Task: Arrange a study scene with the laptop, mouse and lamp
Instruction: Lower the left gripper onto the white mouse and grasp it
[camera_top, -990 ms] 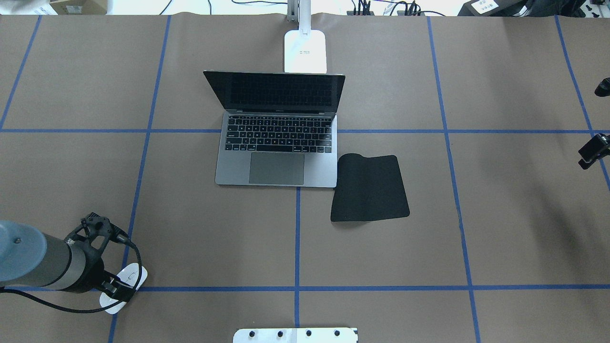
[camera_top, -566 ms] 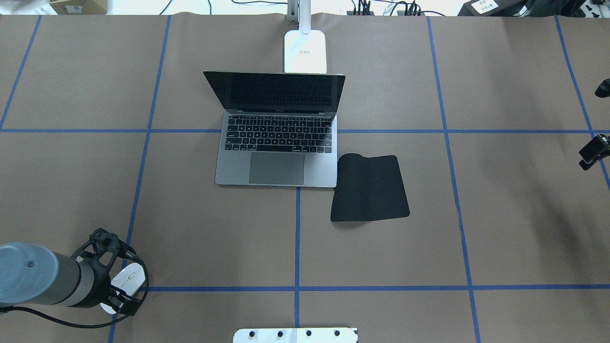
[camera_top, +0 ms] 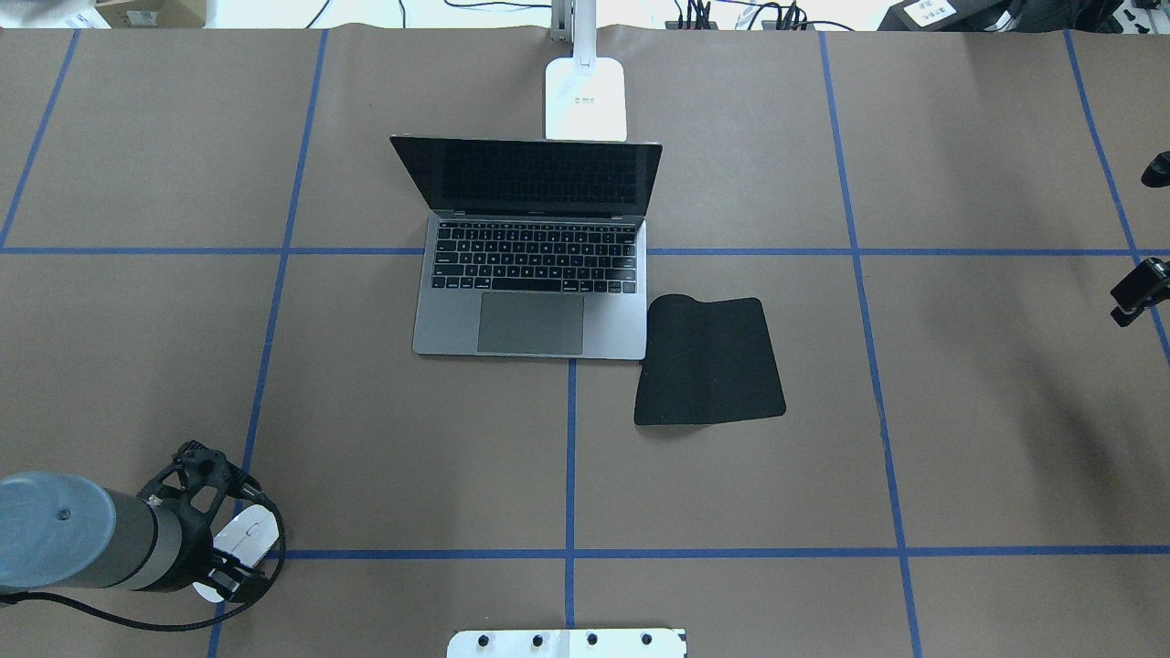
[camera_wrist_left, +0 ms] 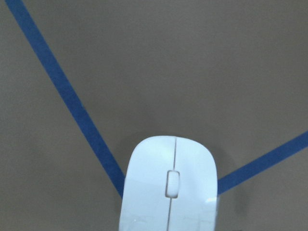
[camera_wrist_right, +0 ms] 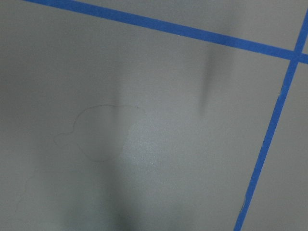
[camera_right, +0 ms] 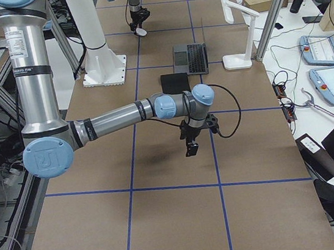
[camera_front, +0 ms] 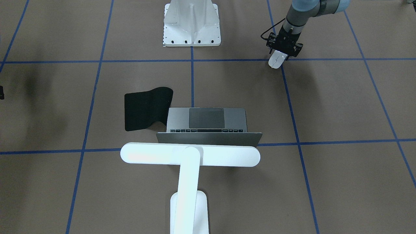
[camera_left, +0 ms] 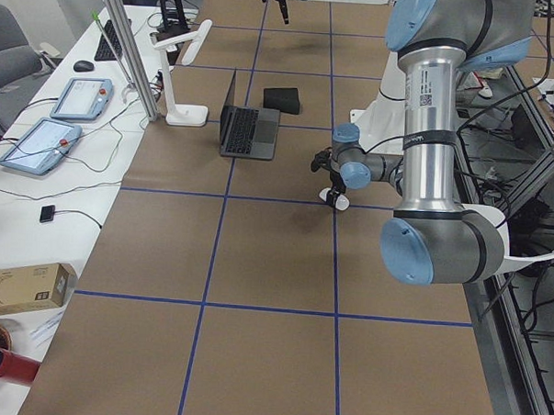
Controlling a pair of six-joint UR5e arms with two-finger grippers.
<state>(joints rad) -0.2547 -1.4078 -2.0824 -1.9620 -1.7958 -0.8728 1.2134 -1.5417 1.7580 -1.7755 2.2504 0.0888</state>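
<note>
The white mouse lies at the table's near left corner, on a crossing of blue tape lines. My left gripper is down over it, its black fingers on either side of the mouse's rear half and apparently open. In the left wrist view the mouse fills the bottom centre. The laptop stands open mid-table. Behind it is the lamp, its light bar over the lid. My right gripper hangs over bare table at the far right, and I cannot tell how its jaws stand.
A black mat lies right of the laptop, one edge curled against it. The white bolted pedestal sits at the robot's side of the table. Tablets and cables lie beyond the far edge.
My left arm has dropped lower and drawn back over the mouse, most of it before the middle frame. The mouse has barely shifted. The right arm has hardly moved.
</note>
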